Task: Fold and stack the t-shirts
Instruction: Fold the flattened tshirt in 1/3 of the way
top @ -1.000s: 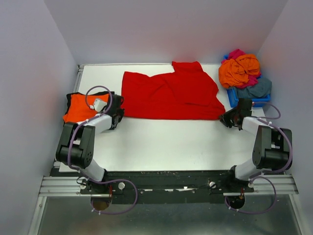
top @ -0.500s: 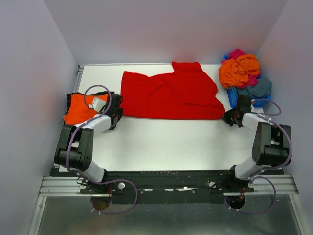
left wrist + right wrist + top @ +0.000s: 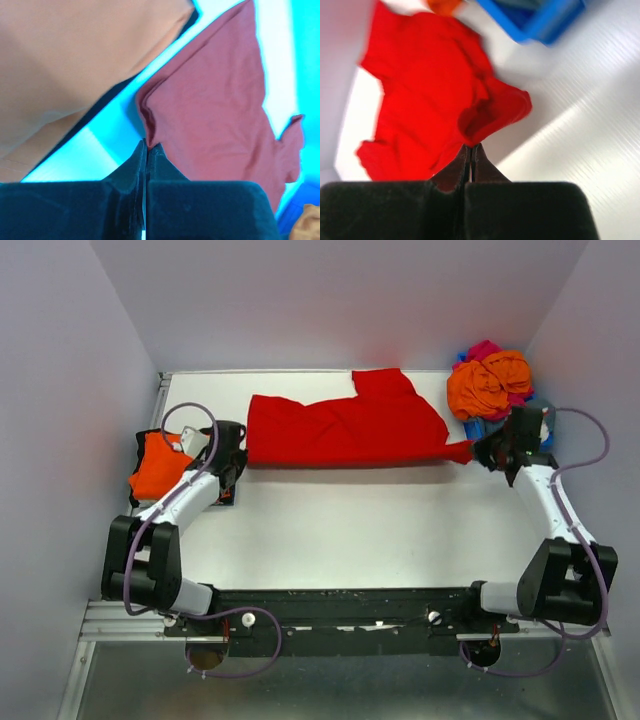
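The red t-shirt [image 3: 345,428] lies spread across the far middle of the table. My left gripper [image 3: 236,448] is shut on its left near corner [image 3: 150,135]. My right gripper [image 3: 484,452] is shut on its right near corner [image 3: 475,135], which is lifted off the table. The near edge of the shirt is raised and pulled toward the back. A folded orange t-shirt [image 3: 160,462] on black cloth lies at the left edge; it also shows in the left wrist view [image 3: 75,60]. Orange [image 3: 487,383], magenta and grey-blue t-shirts are piled at the back right.
The blue plastic bin [image 3: 478,436] sits at the back right under the pile of shirts, just behind my right gripper; it shows in the right wrist view [image 3: 545,22]. White walls close the table at the back and both sides.
Both grippers have closed on the red t-shirt's near corners and moved toward the back, lifting its near edge. The shirt now looks narrower front to back.
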